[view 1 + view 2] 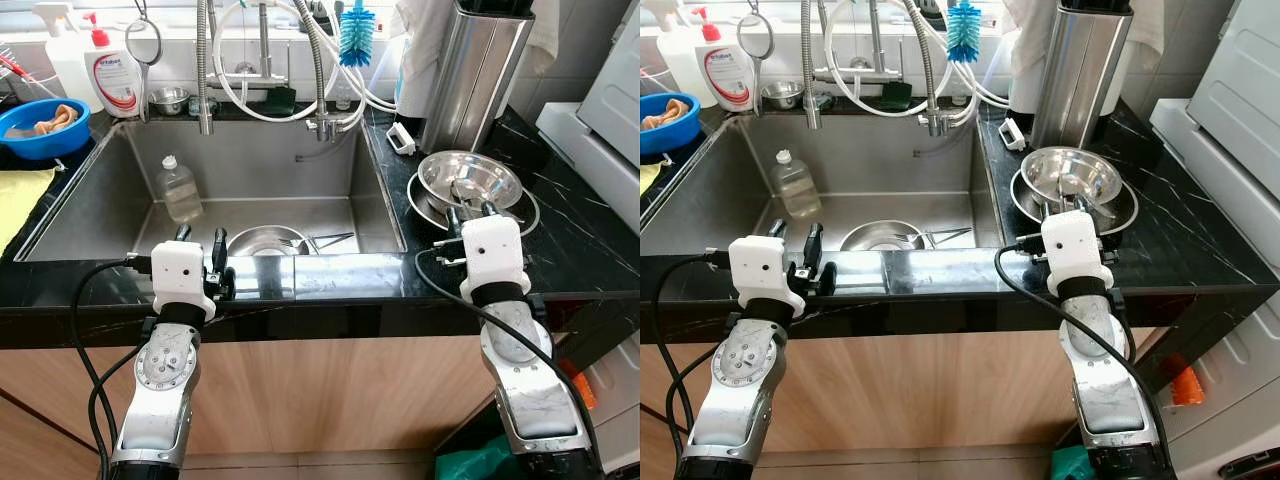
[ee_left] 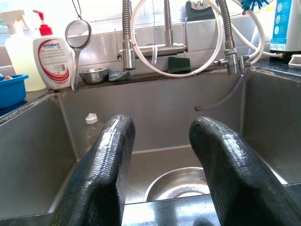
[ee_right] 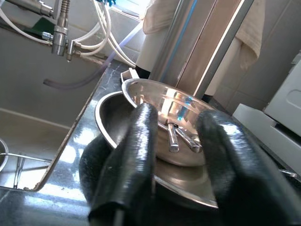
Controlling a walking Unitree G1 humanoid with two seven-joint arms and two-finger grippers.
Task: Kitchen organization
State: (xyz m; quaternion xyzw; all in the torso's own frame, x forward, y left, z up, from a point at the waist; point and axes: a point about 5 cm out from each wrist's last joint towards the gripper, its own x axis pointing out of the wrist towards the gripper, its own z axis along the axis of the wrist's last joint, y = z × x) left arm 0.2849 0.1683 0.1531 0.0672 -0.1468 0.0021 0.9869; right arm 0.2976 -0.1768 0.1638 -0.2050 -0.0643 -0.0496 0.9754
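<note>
Stacked steel bowls (image 1: 470,180) holding utensils are sitting on the counter (image 1: 570,240) beside the sink (image 1: 250,170). The right tool (image 1: 470,212) is hovering open before them; closing on the utensils' handles seems next. The left tool (image 1: 200,245) is waiting open.

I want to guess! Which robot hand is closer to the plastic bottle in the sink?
Left. The left gripper hovers at the sink's front edge, near the plastic bottle. The right gripper is by the stacked steel bowls.

The sink (image 1: 120,200) is brushed metal, the worktop (image 1: 560,240) glossy black stone, the bowls (image 1: 470,180) shiny steel, the bottle (image 1: 180,190) clear plastic, the cupboard front (image 1: 340,390) matt wood.
</note>
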